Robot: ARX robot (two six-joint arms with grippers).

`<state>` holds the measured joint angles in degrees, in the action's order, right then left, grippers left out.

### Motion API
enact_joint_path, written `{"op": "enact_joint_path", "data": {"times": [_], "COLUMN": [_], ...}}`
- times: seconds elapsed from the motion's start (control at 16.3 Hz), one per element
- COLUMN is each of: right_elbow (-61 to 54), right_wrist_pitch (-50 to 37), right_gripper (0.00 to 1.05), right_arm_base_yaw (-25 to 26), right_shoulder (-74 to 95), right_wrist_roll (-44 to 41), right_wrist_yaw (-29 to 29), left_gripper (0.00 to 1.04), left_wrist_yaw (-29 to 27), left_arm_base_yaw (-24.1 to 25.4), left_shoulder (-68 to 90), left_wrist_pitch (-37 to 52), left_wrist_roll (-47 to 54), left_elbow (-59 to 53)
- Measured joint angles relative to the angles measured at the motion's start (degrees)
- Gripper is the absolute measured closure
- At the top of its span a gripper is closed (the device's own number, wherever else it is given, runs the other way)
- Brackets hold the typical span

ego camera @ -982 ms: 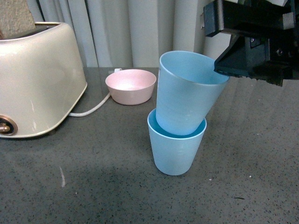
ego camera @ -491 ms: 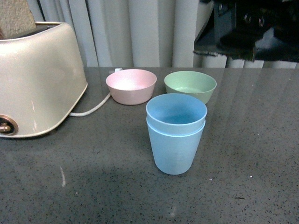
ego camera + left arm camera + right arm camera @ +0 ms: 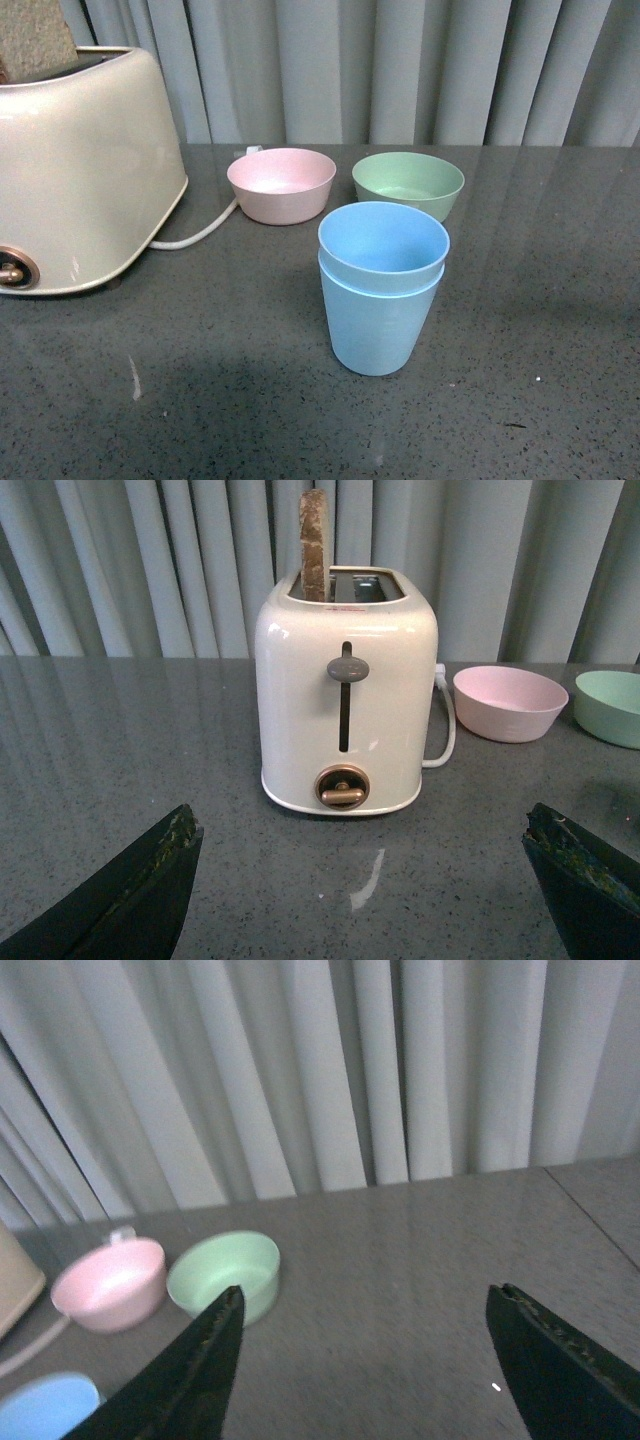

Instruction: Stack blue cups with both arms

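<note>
The two blue cups (image 3: 382, 290) sit one inside the other on the gray table (image 3: 220, 400), near the front and in the middle. The pink bowl (image 3: 281, 184) and green bowl (image 3: 408, 184) are farther back. The toaster (image 3: 75, 170) is on the left. The left gripper (image 3: 365, 900) is spread wide and holds nothing. The right gripper (image 3: 365, 1360) is spread wide too, up above the table.

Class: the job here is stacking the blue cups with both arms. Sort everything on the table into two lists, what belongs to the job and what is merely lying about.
Belongs to the job:
upper light blue plastic tumbler, nested inside
lower light blue plastic tumbler

Lying about:
cream toaster holding a slice of toast
pink bowl
green bowl
</note>
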<state>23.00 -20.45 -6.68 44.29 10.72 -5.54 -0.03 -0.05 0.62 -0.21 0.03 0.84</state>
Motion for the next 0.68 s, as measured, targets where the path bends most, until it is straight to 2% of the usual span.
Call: {"op": "enact_joint_path", "data": {"times": [0.06,0.12,0.18,0.37,0.43,0.68], "right_elbow": [-4.90,-9.68,-11.52,-15.12,-16.20,-18.73], "right_wrist_pitch": [2.75,4.42,4.11,4.17,4.50,6.29], "right_gripper": [0.37,0.50,0.63,0.99,1.03,1.03], "right_arm_base_yaw": [1.18,5.75,7.28,6.69,6.69,6.69], "right_shoulder": [-6.54,-12.96,-15.85,-19.87,-21.11,-25.77], "right_wrist_roll": [-4.02,-6.95,-8.22,-9.60,-10.05,-10.21], "right_wrist_yaw": [0.83,4.52,4.39,5.62,5.60,5.57], "left_gripper": [0.07,0.07,0.07,0.07,0.07,0.07], "left_wrist_yaw": [0.02,0.02,0.02,0.00,0.02,0.02], "left_arm_base_yaw": [0.00,0.00,0.00,0.00,0.00,0.00], "left_shoulder": [0.00,0.00,0.00,0.00,0.00,0.00], "left_wrist_pitch": [-0.02,0.00,0.00,0.00,-0.02,0.00], "left_wrist_roll": [0.00,0.00,0.00,0.00,0.00,0.00], "left_elbow": [0.00,0.00,0.00,0.00,0.00,0.00]}}
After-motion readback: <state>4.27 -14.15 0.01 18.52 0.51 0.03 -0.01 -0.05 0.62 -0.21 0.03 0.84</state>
